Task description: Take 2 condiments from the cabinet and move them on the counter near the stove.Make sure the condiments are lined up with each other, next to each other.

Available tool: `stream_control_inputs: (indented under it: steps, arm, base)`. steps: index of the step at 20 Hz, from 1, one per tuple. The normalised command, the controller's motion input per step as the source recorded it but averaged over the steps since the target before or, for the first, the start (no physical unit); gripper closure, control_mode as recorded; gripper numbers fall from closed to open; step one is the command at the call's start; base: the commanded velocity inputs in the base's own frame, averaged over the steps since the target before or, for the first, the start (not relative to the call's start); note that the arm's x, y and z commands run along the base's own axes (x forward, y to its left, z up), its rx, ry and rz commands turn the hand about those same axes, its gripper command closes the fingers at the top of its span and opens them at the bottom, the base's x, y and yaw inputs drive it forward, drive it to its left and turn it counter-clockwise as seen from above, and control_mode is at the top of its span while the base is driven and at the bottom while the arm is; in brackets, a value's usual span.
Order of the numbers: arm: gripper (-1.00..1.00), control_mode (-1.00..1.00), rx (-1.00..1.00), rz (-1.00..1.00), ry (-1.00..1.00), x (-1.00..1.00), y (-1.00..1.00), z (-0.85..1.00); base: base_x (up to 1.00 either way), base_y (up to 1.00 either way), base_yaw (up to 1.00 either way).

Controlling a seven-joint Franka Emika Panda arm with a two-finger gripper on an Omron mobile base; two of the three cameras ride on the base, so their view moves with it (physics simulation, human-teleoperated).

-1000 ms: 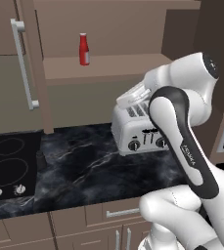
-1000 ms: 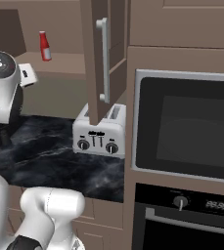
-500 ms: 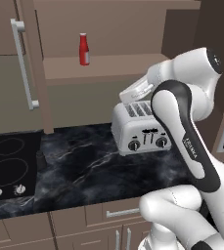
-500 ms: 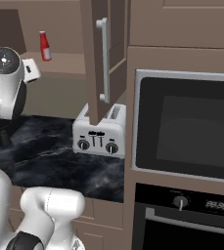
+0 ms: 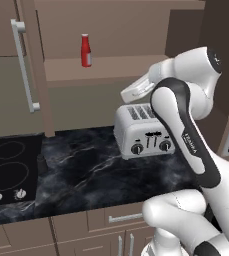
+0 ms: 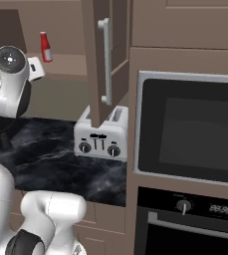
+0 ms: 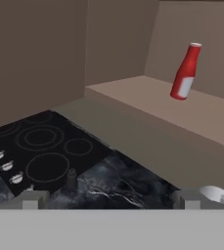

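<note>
Gripper: jaws spread wide with nothing between them, raised above the worktop and looking toward the open cupboard; seen from the left base camera the hand sits over the toaster.
Toaster: silver, standing on the counter to the right of the hand. Risk: as I judge it, a low swing of the forearm toward the shelf could clip its top or push it along the worktop.
Counter: black marble-look top, bare between toaster and stove.
Dark shaker: small and dim, upright on the counter just beside the stove's edge. Risk: it is narrow and hard to make out, so setting a second item beside it could knock it over or leave the pair out of line.
Stove: flat black cooktop with ring outlines and several silver knobs, at the left.
Cabinet: open, with one flat shelf.
Red bottle: slim, upright on the shelf, well apart from the hand. Risk: being tall and narrow, it will likely tip if a finger meets it off-centre or high up, and it could roll back out of reach.
Door handle: long silver bar, left of the shelf; a wide approach may graze the door.
</note>
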Motion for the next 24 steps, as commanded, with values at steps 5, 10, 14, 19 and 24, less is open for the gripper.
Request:
stream_control_inputs:
  steps: [5, 10, 14, 19, 24]
  arm:
    - [-1.00, -1.00, 0.00, 0.00, -0.01, 0.32, 0.00, 0.00]
    - [-1.00, -1.00, 0.00, 0.00, 0.00, 0.28, 0.00, 0.03]
    - [-1.00, -1.00, 0.00, 0.00, 0.00, 0.17, 0.00, 0.09]
    - [-1.00, -1.00, 0.00, 0.00, 0.00, 0.13, 0.00, 0.11]
    - [-1.00, -1.00, 0.00, 0.00, 0.00, 0.14, 0.00, 0.14]
  base:
    - [0.00, 0.00, 0.00]
    - [0.00, 0.00, 0.00]
    - [0.00, 0.00, 0.00]
    - [0.00, 0.00, 0.00]
    - [0.00, 0.00, 0.00]
